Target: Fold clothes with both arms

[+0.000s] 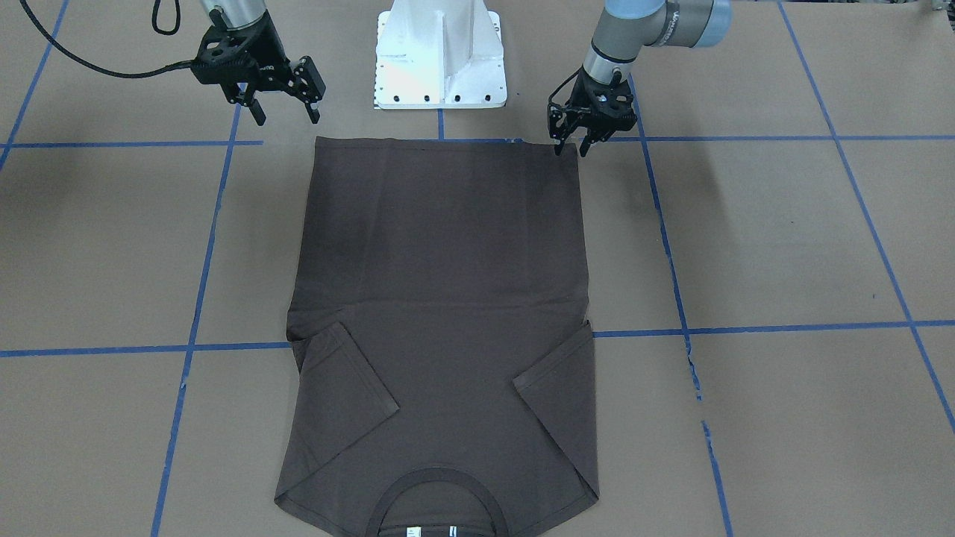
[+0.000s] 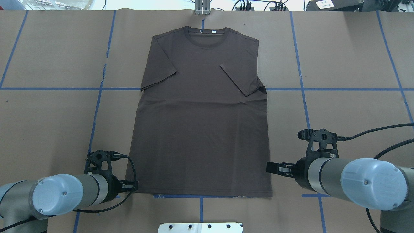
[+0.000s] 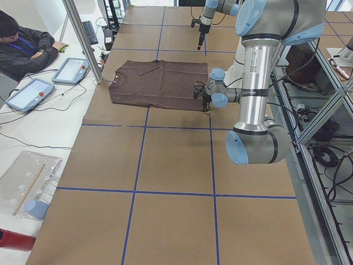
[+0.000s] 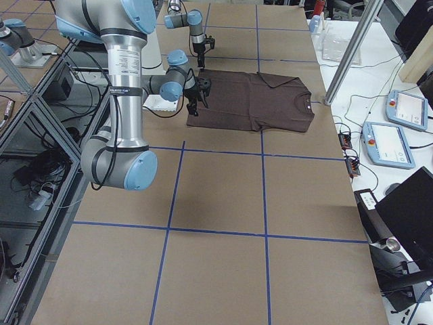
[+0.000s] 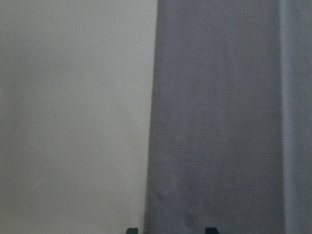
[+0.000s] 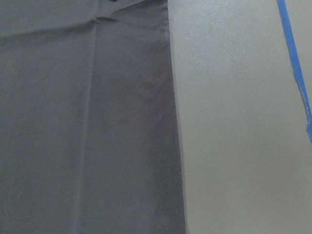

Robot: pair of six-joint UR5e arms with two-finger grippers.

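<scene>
**Limp cloth, hold at the hem corners**

The T-shirt [image 1: 440, 283] lies flat, one hem corner just under the spread left gripper [image 1: 570, 151]; the right gripper [image 1: 286, 115], also spread, hangs near the other. Probably light and floppy: pinch both corners

The collar [image 1: 440, 477] of the T-shirt [image 1: 440, 261] runs off the front-facing view's bottom edge. Overhead, the left gripper [image 2: 132, 186] by the T-shirt's hem corner is mostly hidden behind its own wrist; its wrist view is blurred.
</scene>
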